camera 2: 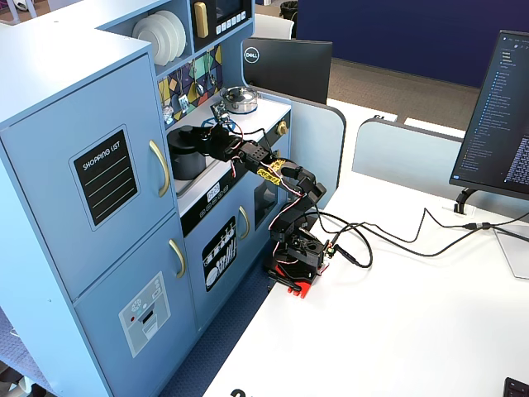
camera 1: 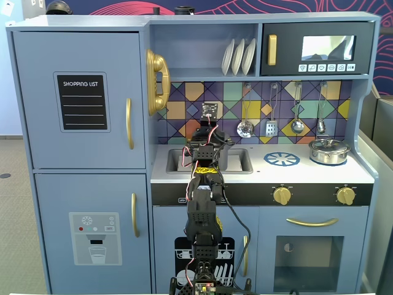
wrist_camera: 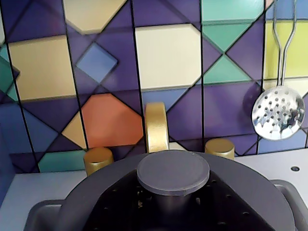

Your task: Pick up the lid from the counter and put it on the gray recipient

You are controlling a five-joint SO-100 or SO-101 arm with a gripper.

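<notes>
In the wrist view my gripper (wrist_camera: 173, 204) is shut on the stem under the central knob of the dark-gray lid (wrist_camera: 173, 172). The lid's flat disc curves round behind my black jaws. The gray pot's side handles (wrist_camera: 41, 214) stick out below the lid at left and right, so the lid lies on the pot or just above it; I cannot tell which. In a fixed view the tall gray pot (camera 2: 183, 157) stands at the sink with my gripper (camera 2: 207, 132) over its top. In the front fixed view my arm hides the pot and the lid.
A gold faucet (wrist_camera: 156, 127) and two gold taps (wrist_camera: 97, 159) stand just behind the pot. A slotted spoon (wrist_camera: 279, 114) hangs on the tiled wall at right. The shiny steel pot (camera 1: 329, 150) and the printed burner circle (camera 1: 282, 159) are on the counter's right side.
</notes>
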